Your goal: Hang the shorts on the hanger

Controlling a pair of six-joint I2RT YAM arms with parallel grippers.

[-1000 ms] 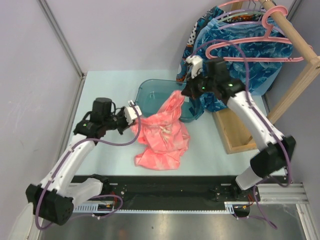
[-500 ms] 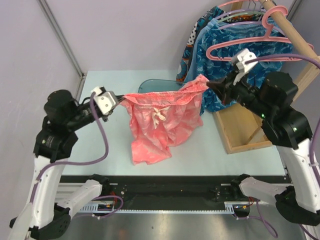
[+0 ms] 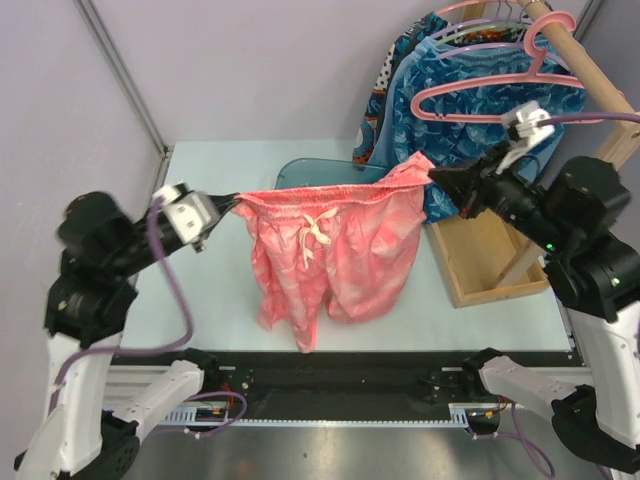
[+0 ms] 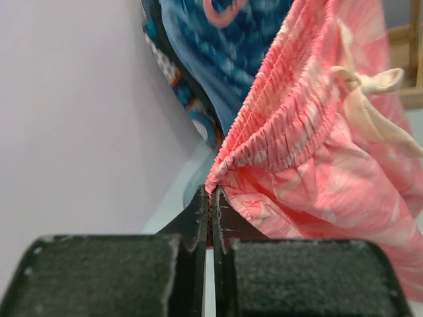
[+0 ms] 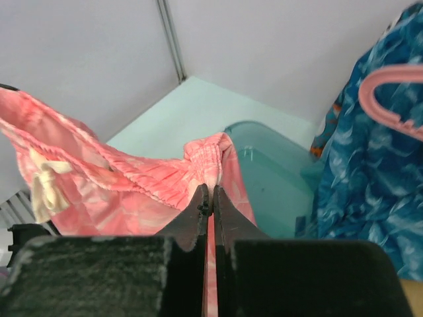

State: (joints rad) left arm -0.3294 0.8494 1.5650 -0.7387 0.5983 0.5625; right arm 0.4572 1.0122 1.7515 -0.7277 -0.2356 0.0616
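The coral-pink shorts (image 3: 330, 250) hang in the air over the table, waistband stretched level, white drawstring bow facing the camera. My left gripper (image 3: 237, 200) is shut on the left end of the waistband, as the left wrist view shows (image 4: 211, 198) with the shorts (image 4: 317, 165) beyond. My right gripper (image 3: 432, 175) is shut on the right end; in the right wrist view (image 5: 211, 191) the shorts (image 5: 132, 191) trail left. The bright-pink hanger (image 3: 530, 77) hangs on the rod above and right of the right gripper, and shows in the right wrist view (image 5: 390, 79).
A teal bin (image 3: 300, 172) sits on the table behind the shorts. Blue patterned garments (image 3: 470, 140) hang on a wooden rack (image 3: 590, 90) at the back right, with a lilac hanger (image 3: 480, 45) among them. The rack's base (image 3: 480, 260) lies right of the shorts.
Both grippers have risen and drawn apart, lifting the shorts from a heap on the table into a stretched hang. The legs now dangle nearly clear of the table.
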